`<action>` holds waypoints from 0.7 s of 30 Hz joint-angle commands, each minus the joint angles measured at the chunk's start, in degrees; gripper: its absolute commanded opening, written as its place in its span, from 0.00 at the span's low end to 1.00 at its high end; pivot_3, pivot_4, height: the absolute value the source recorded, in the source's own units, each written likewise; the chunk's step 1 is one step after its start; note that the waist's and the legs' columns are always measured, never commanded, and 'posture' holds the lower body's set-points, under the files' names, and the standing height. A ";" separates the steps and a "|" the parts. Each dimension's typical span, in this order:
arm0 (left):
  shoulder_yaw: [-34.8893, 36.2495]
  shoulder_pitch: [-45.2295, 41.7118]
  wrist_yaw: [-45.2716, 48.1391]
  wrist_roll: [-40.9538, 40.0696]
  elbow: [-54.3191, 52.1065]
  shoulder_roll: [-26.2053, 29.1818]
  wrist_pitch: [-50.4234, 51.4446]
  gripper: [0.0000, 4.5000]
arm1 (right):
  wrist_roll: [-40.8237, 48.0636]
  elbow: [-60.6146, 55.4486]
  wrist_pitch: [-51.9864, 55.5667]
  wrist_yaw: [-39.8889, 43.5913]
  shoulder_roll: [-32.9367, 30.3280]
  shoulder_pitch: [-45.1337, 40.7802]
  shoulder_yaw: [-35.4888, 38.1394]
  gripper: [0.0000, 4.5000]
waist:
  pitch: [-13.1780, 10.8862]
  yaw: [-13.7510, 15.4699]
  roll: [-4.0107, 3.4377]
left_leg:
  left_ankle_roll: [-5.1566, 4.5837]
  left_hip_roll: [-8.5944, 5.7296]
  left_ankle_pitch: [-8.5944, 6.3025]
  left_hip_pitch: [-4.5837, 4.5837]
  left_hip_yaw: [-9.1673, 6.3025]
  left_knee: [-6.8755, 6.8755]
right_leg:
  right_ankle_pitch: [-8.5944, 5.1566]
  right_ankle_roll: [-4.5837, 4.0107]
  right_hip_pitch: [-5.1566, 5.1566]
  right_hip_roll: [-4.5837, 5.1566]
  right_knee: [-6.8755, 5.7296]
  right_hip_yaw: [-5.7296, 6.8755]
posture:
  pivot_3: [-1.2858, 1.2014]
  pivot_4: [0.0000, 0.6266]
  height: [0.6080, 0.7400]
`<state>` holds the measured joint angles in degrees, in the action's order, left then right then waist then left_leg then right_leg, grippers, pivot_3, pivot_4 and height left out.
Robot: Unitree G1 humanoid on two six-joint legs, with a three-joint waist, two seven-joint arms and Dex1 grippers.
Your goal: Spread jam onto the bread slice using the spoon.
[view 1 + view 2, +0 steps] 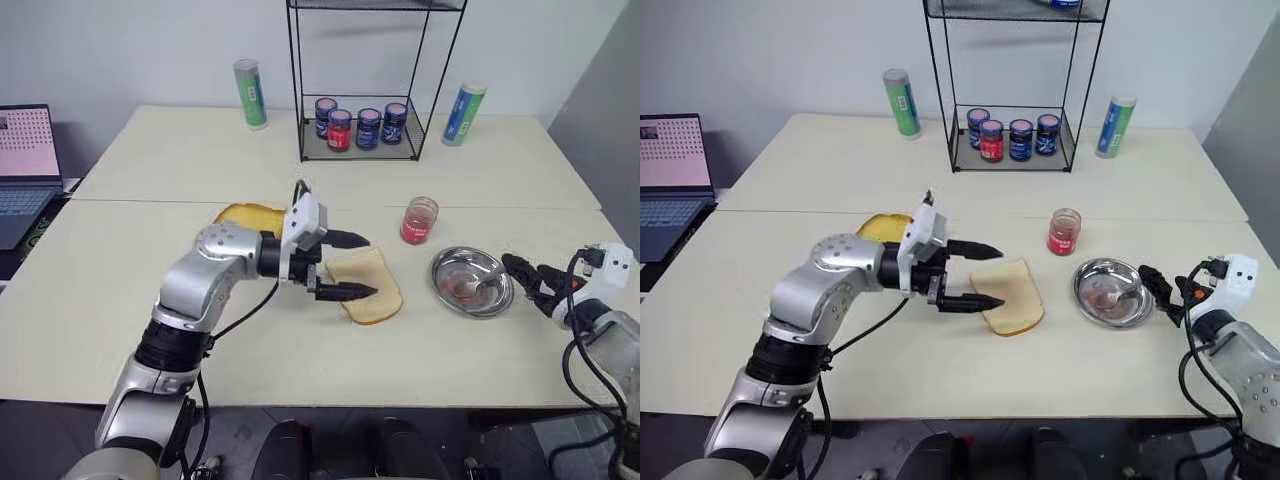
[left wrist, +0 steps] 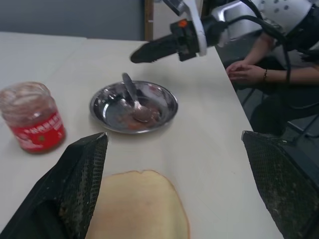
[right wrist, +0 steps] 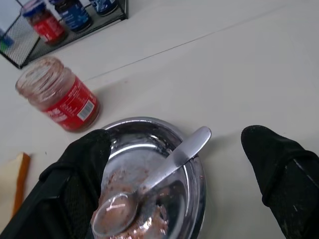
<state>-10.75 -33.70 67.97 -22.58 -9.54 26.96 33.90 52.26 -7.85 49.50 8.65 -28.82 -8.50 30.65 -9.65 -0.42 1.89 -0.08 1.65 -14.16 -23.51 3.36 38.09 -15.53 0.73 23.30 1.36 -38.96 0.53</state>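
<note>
My left gripper [image 1: 345,266] hangs over the near end of the bread slice [image 1: 368,284], its two black fingers spread wide with nothing between them, pointing across the table toward my right. The slice lies flat on the table under those fingertips, its face pale; I cannot make out any fresh layer of jam on it from here. A thicker yellow piece of bread [image 1: 250,215] sits behind my left wrist, apart from the slice.

Further right, the jam jar [image 1: 419,220] stands upright on the table with no lid that I can see, just behind and between the slice and the steel bowl [image 1: 472,282].

The bowl holds the spoon [image 3: 154,182]. Its scoop end rests down in the bowl among red smears, and its slim handle leans up and over the rim on the side facing my right arm. That is the relation I have to work with: the handle points roughly back toward my right gripper [image 1: 531,277], which sits just beside the bowl's right edge, fingers wide apart and empty, aimed at the bowl.

So my right hand is plainly the nearer one to the spoon, and I judge it should reach in along the handle's line and close on the raised end, while my left stays by the slice.
</note>
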 commanded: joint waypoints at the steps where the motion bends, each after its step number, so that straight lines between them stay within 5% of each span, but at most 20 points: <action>1: -0.04 0.22 -3.67 -1.65 -4.98 -1.22 1.82 0.99 | 1.54 7.09 0.20 3.88 -1.44 -3.45 2.06 1.00 | -0.01 0.11 -0.01 | 0.00 0.01 0.00 0.00 0.00 0.00 | 0.00 0.00 0.00 -0.01 0.00 0.00 | 0.52 0.24 1.00; 16: 0.25 0.13 -8.44 -3.45 -7.06 -0.29 3.94 0.99 | -1.00 23.76 -0.92 10.68 -1.95 -12.61 0.96 1.00 | 0.00 0.07 -0.05 | -0.01 0.02 -0.01 0.00 0.01 -0.02 | 0.00 0.00 0.00 -0.03 0.01 -0.01 | 0.52 0.24 1.00; 21: 0.15 -0.75 -8.45 -3.50 -6.50 0.29 3.89 1.00 | -1.36 26.01 -1.26 11.26 -1.08 -14.01 1.41 0.76 | 0.00 0.10 -0.05 | -0.01 0.02 -0.01 0.00 0.01 -0.03 | 0.00 0.00 0.00 -0.03 0.01 -0.01 | 0.52 0.24 1.00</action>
<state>-11.02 -33.20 59.44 -25.08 -14.38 26.84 38.19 50.72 18.52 49.21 18.85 -29.87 -21.59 30.74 -9.65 -0.32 1.84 -0.09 1.67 -14.17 -23.51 3.37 38.07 -15.53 0.73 23.30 1.33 -38.94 0.52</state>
